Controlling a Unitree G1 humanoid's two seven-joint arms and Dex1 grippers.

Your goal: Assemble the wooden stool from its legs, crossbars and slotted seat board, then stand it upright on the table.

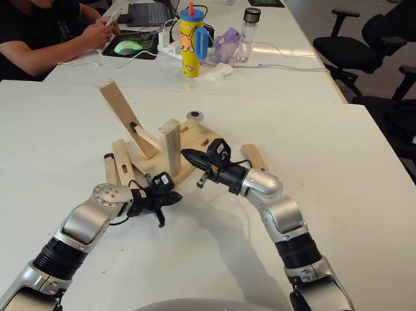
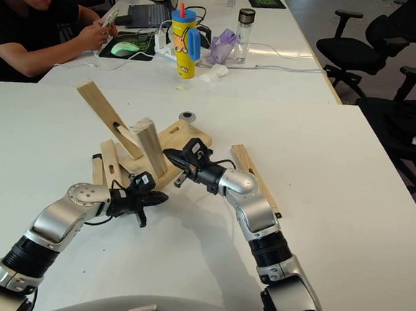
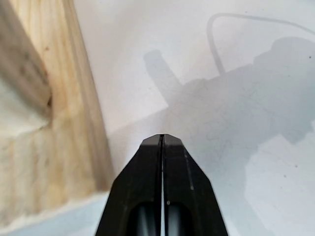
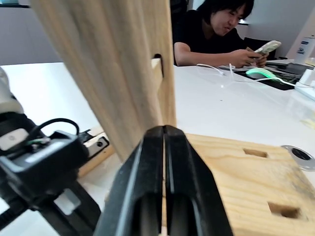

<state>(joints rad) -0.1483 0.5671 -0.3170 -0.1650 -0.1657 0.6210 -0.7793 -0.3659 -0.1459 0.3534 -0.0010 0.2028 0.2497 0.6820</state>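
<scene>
The slotted seat board lies flat on the white table. One leg stands upright in it and another leg leans to the left; a crossbar joins them. My right gripper is shut and empty, its tip right beside the upright leg, above the seat board. My left gripper is shut and empty, low over the table just in front of the board's near edge. Loose wooden pieces lie left of the board. A loose leg lies to its right.
A round grommet sits in the table behind the board. On the far table stand a yellow cup and a bottle, where a person sits. Office chairs stand at the right.
</scene>
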